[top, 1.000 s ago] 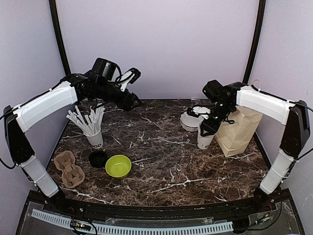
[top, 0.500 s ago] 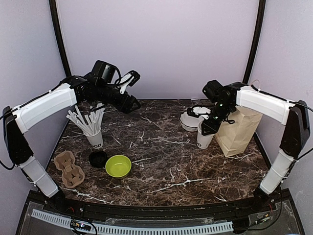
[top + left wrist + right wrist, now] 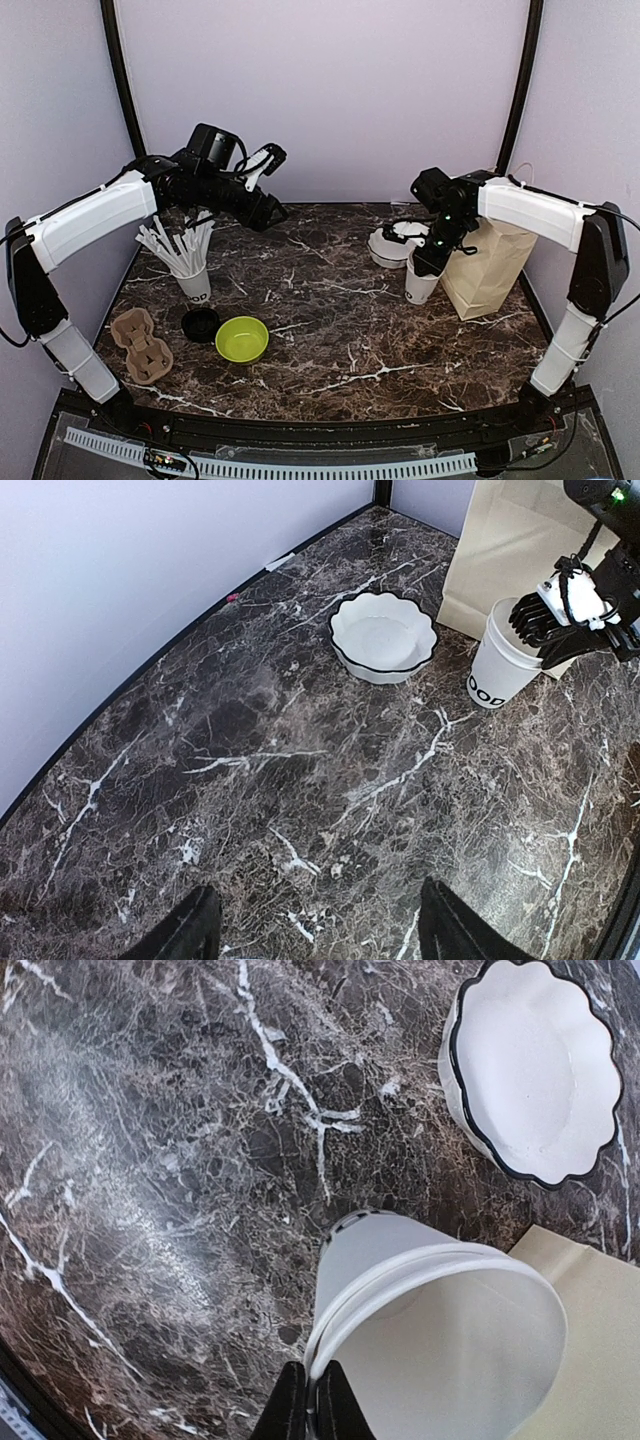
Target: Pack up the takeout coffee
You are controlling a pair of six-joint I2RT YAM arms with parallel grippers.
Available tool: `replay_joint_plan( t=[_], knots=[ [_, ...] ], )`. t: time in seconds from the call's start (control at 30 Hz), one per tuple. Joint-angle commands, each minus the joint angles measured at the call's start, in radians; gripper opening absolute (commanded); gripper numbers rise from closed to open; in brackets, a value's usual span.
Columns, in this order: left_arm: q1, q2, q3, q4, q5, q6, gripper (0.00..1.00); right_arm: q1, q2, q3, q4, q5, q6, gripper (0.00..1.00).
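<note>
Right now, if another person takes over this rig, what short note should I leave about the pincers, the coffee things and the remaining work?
Left pincer: open, empty, hovering above the table at the back left.
Right pincer: shut on the rim of the paper cup, which stands lidless beside the paper bag.
Black lid: on the table next to the lime bowl. Cardboard carrier: near left, empty.
Done: cup gripped.
Left: fit the lid, pack the cup. A second such cup, at the back left, holds the straws.

Lab booth: plain walls (image 3: 320, 100), marble tabletop (image 3: 330, 330)
</note>
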Motion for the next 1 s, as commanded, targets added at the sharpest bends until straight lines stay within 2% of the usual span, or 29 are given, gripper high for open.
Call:
replay_joint_plan(
  t=[0.0, 0.1, 0.17, 0.23, 0.27, 0.37, 0.47, 0.57, 0.77, 0.97],
  knots=[
    [-0.007, -0.038, -0.019, 0.034, 0.004, 0.014, 0.7, -0.005, 0.008, 0.028, 0.002, 0.001, 0.002, 0.0],
    [-0.006, -0.047, -0.059, 0.079, 0.032, 0.017, 0.7, -0.004, 0.004, 0.06, 0.003, -0.033, 0.001, 0.0],
    [-0.01, -0.079, -0.127, 0.158, 0.084, 0.039, 0.76, -0.002, 0.005, 0.091, 0.008, -0.069, 0.004, 0.0],
    [-0.016, -0.136, -0.242, 0.368, 0.145, 0.066, 0.82, -0.002, 0.01, 0.139, 0.002, -0.13, 0.006, 0.0],
    [-0.019, -0.155, -0.312, 0.421, 0.164, 0.08, 0.85, -0.002, 0.013, 0.168, -0.003, -0.166, 0.008, 0.0],
    [-0.033, -0.196, -0.398, 0.606, 0.254, 0.087, 0.96, 0.0, 0.03, 0.252, -0.016, -0.266, 0.016, 0.0],
    [-0.066, -0.161, -0.398, 0.631, 0.292, 0.116, 0.99, 0.014, 0.052, 0.307, -0.029, -0.323, 0.017, 0.0],
    [-0.117, -0.12, -0.376, 0.645, 0.264, 0.131, 0.99, 0.035, 0.062, 0.348, -0.038, -0.38, 0.014, 0.0],
    [-0.153, -0.037, -0.389, 0.742, 0.25, 0.094, 0.99, 0.054, 0.059, 0.42, -0.062, -0.518, -0.006, 0.0],
    [-0.163, 0.06, -0.376, 0.819, 0.216, 0.101, 0.99, 0.073, 0.051, 0.438, -0.078, -0.572, -0.032, 0.0]
  ],
)
